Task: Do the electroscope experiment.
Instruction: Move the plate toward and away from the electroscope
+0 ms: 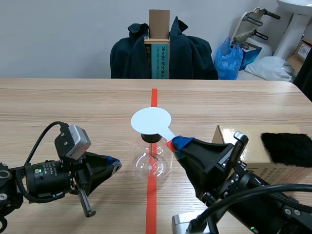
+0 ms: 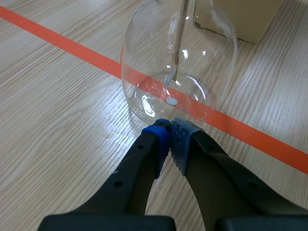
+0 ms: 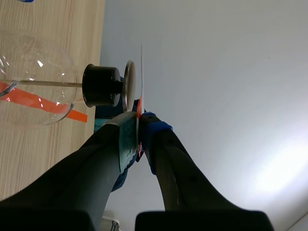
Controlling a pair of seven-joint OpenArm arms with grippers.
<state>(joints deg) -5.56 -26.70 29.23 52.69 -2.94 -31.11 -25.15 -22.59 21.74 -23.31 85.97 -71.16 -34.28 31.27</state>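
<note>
Operator: Fingers first. How do they stand?

Observer: The left gripper point(image 2: 169, 130) has its fingers pressed together on nothing, tips low over the tabletop point(image 1: 73, 102) and just beside the flask's belly. The right gripper point(image 3: 138, 130) is clamped on the thin handle of the white disc paddle point(image 1: 151, 120), where a bit of orange-red shows between the pads.

Operator: And the electroscope?

Observer: It stands upright on the orange-red tape line point(image 1: 151, 192), between the two grippers. It is a round flask point(image 2: 211, 72) of clear glass with a black stopper point(image 3: 101, 85) in its neck. A thin metal rod point(image 2: 179, 38) runs down inside to a small foil leaf point(image 2: 172, 77). The paddle's disc lies flat just over the metal cap point(image 3: 129, 84) above the stopper. I cannot tell whether they touch.

Operator: How would it handle?

Observer: By my judgement the glass is thin, smooth and slippery, so it would break easily. Steady it at the stopper or neck and do not squeeze the belly. The paddle looks like a light, thin sheet that would flex. It is best held by the handle, as it is now, with the disc kept off everything but the cap.

Operator: Farther out?

Observer: On the robot's right sits a matt cardboard box point(image 1: 287, 171) with a black fuzzy pad point(image 1: 287, 147) on top, soft and deep-piled. Beyond the tabletop's far edge is a chair draped in a dark coat point(image 1: 195, 53).
</note>
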